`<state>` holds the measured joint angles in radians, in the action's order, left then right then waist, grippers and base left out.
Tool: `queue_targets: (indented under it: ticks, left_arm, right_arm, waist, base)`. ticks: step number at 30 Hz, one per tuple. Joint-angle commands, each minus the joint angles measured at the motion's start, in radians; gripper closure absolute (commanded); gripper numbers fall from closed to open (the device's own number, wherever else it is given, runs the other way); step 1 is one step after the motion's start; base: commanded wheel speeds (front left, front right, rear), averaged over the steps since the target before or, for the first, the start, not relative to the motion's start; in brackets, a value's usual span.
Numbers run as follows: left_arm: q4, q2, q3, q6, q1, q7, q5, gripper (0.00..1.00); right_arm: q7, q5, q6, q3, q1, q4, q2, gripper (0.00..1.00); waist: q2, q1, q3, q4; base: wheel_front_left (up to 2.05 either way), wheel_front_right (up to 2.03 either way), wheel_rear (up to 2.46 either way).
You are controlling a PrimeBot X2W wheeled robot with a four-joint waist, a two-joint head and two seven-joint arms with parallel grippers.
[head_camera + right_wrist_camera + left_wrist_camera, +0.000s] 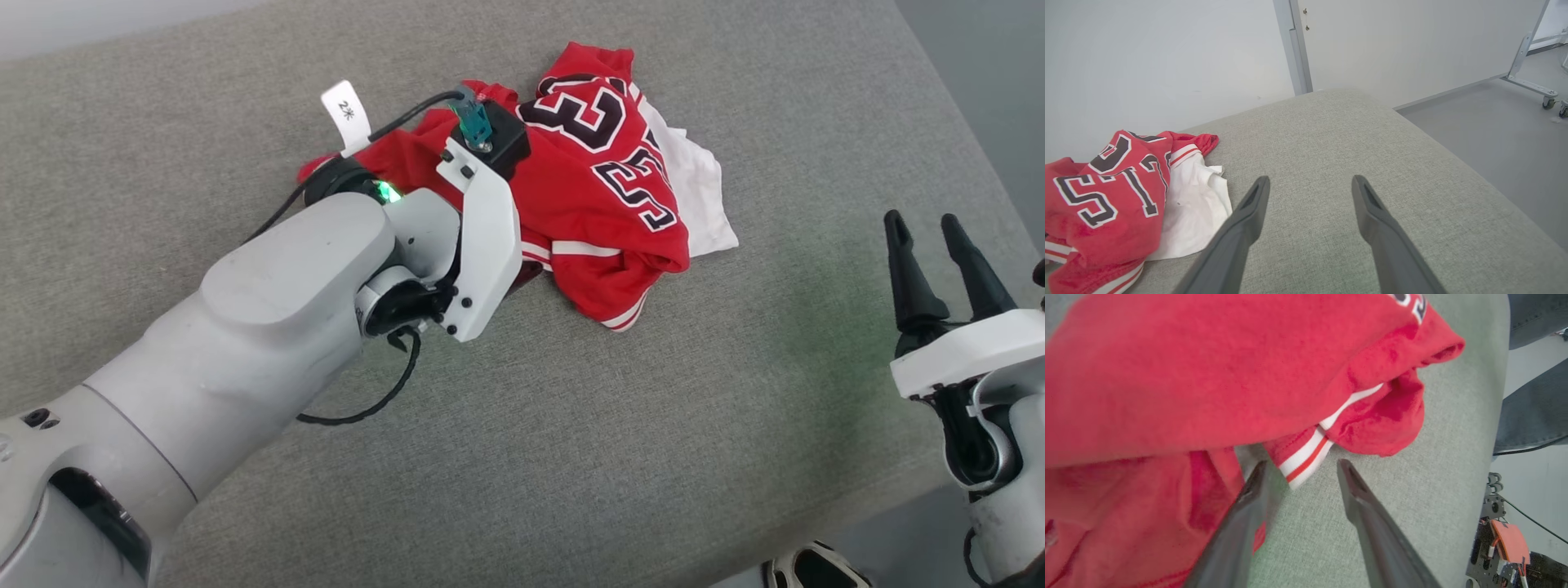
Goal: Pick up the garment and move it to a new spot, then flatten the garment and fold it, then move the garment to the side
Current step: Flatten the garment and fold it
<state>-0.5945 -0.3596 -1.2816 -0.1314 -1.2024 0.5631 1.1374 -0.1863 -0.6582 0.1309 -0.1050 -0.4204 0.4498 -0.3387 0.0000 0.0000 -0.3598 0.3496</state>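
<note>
Currently your left gripper (1301, 469) is spread open with nothing gripped, its fingers reaching in at the near side of the garment (596, 188). The white-and-red striped hem (1306, 455) hangs just off the gap between the tips, and red cloth crowds one finger. The garment lies crumpled in a heap on the grey worktop (620, 457), toward its far edge, numbers up, with a white sleeve (698, 192) spilling toward the right edge. Your right gripper (922, 233) is open too, and empty, by the worktop's right edge, well apart from the garment.
</note>
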Motion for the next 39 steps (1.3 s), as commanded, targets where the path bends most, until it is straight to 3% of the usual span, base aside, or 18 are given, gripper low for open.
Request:
queue_targets:
  ticks: [1, 3, 4, 7, 8, 10, 11, 12, 20, 25, 29, 30, 32, 34, 39]
  left_arm:
    - [0.004, -0.001, 0.006, 0.003, 0.005, -0.012, 0.016, 0.21]
    - [-0.030, -0.001, 0.024, 0.003, -0.013, -0.065, 0.014, 0.08]
    - [-0.046, 0.000, 0.031, 0.003, -0.021, -0.085, 0.009, 0.06]
    - [-0.084, 0.016, 0.051, 0.003, -0.032, -0.123, 0.030, 0.17]
    - [-0.096, 0.022, 0.058, 0.003, -0.037, -0.132, 0.041, 0.45]
    - [-0.123, 0.029, 0.072, 0.003, -0.050, -0.153, 0.054, 0.69]
    - [-0.141, 0.031, 0.077, 0.003, -0.056, -0.166, 0.057, 0.96]
    - [-0.155, 0.034, 0.080, 0.003, -0.061, -0.179, 0.061, 1.00]
    - [-0.275, 0.123, 0.151, 0.003, -0.153, -0.325, 0.098, 1.00]
    - [-0.375, 0.197, 0.114, 0.003, -0.203, -0.398, 0.050, 1.00]
    - [-0.466, 0.226, 0.055, 0.003, -0.195, -0.384, -0.010, 1.00]
    - [-0.479, 0.227, 0.044, 0.003, -0.191, -0.381, -0.019, 0.99]
    - [-0.480, 0.225, 0.029, 0.003, -0.173, -0.361, -0.034, 0.55]
    - [-0.453, 0.213, 0.017, 0.003, -0.166, -0.336, -0.055, 0.02]
    - [-0.276, 0.151, 0.001, 0.003, -0.136, -0.192, -0.088, 0.00]
  right_arm:
    - [-0.004, -0.001, 0.000, 0.003, 0.005, -0.005, -0.001, 0.00]
    - [-0.007, -0.004, 0.000, 0.007, 0.008, -0.002, 0.002, 0.00]
    - [-0.007, -0.004, 0.000, 0.005, 0.007, -0.002, 0.005, 0.00]
    - [-0.008, -0.003, 0.000, -0.005, 0.001, 0.000, 0.012, 0.00]
    - [-0.008, -0.003, 0.000, -0.008, -0.002, 0.001, 0.014, 0.00]
    - [-0.009, -0.004, 0.000, -0.015, -0.007, 0.002, 0.020, 0.00]
    - [-0.010, -0.005, 0.000, -0.019, -0.010, 0.003, 0.024, 0.00]
    - [-0.011, -0.005, 0.000, -0.024, -0.014, 0.003, 0.027, 0.00]
    - [-0.029, -0.022, 0.000, -0.056, -0.030, 0.017, 0.051, 0.00]
    - [-0.041, -0.040, 0.000, -0.098, -0.052, 0.033, 0.077, 0.00]
    - [-0.053, -0.056, 0.000, -0.129, -0.066, 0.049, 0.085, 0.00]
    - [-0.055, -0.060, 0.000, -0.135, -0.067, 0.054, 0.086, 0.00]
    - [-0.060, -0.068, 0.000, -0.140, -0.066, 0.062, 0.081, 0.00]
    - [-0.065, -0.073, 0.000, -0.139, -0.058, 0.070, 0.072, 0.00]
    - [-0.073, -0.077, 0.000, -0.138, -0.052, 0.086, 0.059, 0.00]
  waist:
    - [0.0000, 0.0000, -0.004, 0.004]
    - [0.0000, 0.0000, -0.012, 0.014]
    - [0.0000, 0.0000, -0.014, 0.018]
    - [0.0000, 0.0000, -0.015, 0.031]
    - [0.0000, 0.0000, -0.015, 0.035]
    - [0.0000, 0.0000, -0.016, 0.044]
    - [0.0000, 0.0000, -0.018, 0.050]
    - [0.0000, 0.0000, -0.020, 0.056]
    - [0.0000, 0.0000, -0.047, 0.106]
    - [0.0000, 0.0000, -0.071, 0.144]
    - [0.0000, 0.0000, -0.083, 0.167]
    - [0.0000, 0.0000, -0.084, 0.171]
    - [0.0000, 0.0000, -0.082, 0.173]
    - [0.0000, 0.0000, -0.075, 0.166]
    - [0.0000, 0.0000, -0.053, 0.130]
  base:
    - [0.00, 0.00, 0.00]
    - [0.00, 0.00, 0.00]
    - [0.00, 0.00, 0.00]
    - [0.00, 0.00, 0.00]
    - [0.00, 0.00, 0.00]
    - [0.00, 0.00, 0.00]
    - [0.00, 0.00, 0.00]
    - [0.00, 0.00, 0.00]
    - [0.00, 0.00, 0.00]
    - [0.00, 0.00, 0.00]
    - [0.00, 0.00, 0.00]
    - [0.00, 0.00, 0.00]
    - [0.00, 0.00, 0.00]
    - [0.00, 0.00, 0.00]
    - [0.00, 0.00, 0.00]
